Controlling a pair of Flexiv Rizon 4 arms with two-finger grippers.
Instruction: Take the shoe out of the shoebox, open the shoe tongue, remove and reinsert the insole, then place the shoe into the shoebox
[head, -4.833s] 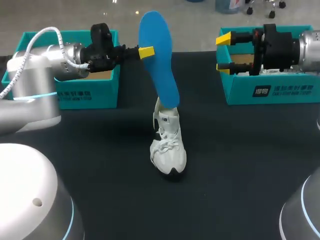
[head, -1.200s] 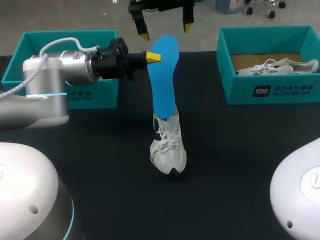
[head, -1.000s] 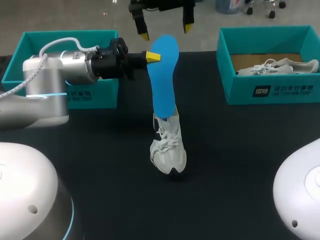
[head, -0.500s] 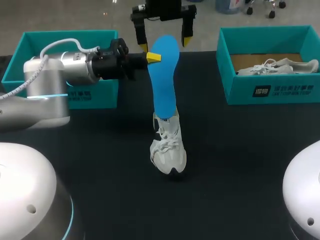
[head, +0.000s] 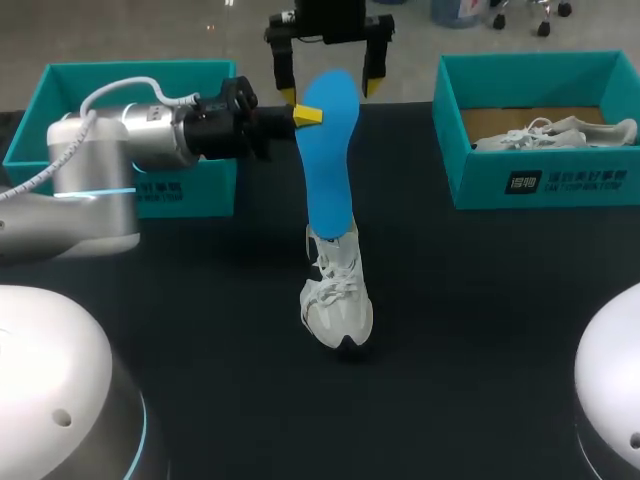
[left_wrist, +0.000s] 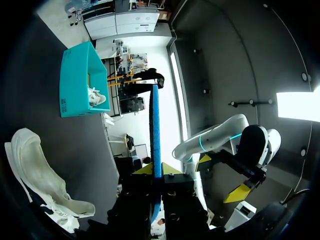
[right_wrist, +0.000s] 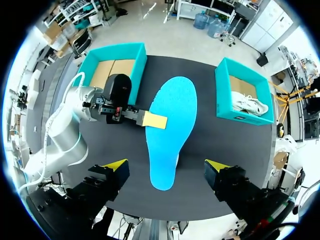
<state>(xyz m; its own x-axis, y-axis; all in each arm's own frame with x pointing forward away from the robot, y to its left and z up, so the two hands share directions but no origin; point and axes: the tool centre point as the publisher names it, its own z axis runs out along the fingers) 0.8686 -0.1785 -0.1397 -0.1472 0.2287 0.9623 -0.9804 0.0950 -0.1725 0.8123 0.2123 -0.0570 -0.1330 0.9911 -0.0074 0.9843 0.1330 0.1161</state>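
A blue insole (head: 326, 150) stands nearly upright, its lower end inside the white shoe (head: 338, 295) in the middle of the table. My left gripper (head: 307, 115) is shut on the insole's edge near its upper end; in the left wrist view the insole (left_wrist: 155, 125) runs edge-on out from between the yellow tips (left_wrist: 156, 169). My right gripper (head: 327, 90) hangs open above the insole's top, one finger on each side and neither touching. From the right wrist the insole (right_wrist: 170, 125) lies face-on ahead of the open gripper (right_wrist: 165, 167), hiding the shoe beneath.
A teal shoebox (head: 535, 160) at the back right holds a second white shoe (head: 555, 133). Another teal shoebox (head: 60, 90) stands at the back left behind my left arm. Both boxes (right_wrist: 133, 56) (right_wrist: 223, 95) flank the insole in the right wrist view.
My right gripper has moved up and across to above the top of the insole. The left arm has lowered and turned, moving the insole down with it; the shoe has stayed in place.
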